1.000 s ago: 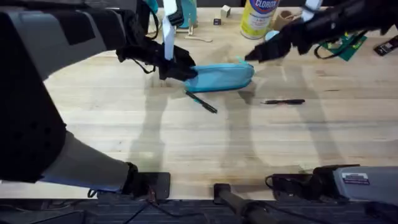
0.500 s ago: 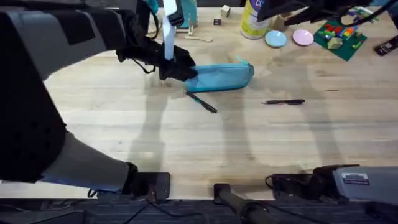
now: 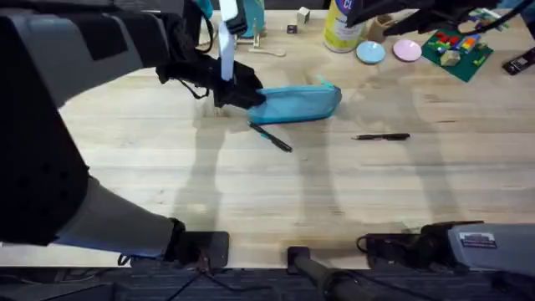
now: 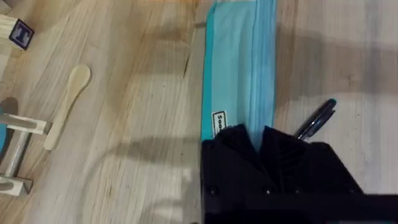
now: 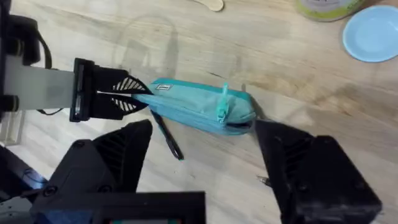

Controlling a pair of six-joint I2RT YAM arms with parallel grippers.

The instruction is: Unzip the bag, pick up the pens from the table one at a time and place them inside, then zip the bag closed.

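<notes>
Bag (image 3: 299, 104): upper centre of table (image 3: 251, 192), left end clenched in left gripper (image 3: 242, 94) jaws. Right gripper (image 5: 205, 162): jaws released, raised above. Pens (image 3: 271, 136) (image 3: 380, 136): below bag. Behind: bottle (image 3: 343, 25), two small plates (image 3: 370, 52), blocks (image 3: 456, 46).

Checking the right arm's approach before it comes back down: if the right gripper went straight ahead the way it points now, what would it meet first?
Probably the bag: in its wrist view the open right gripper frames the zipper end, with a pen just beside it. Depth is unclear.
</notes>
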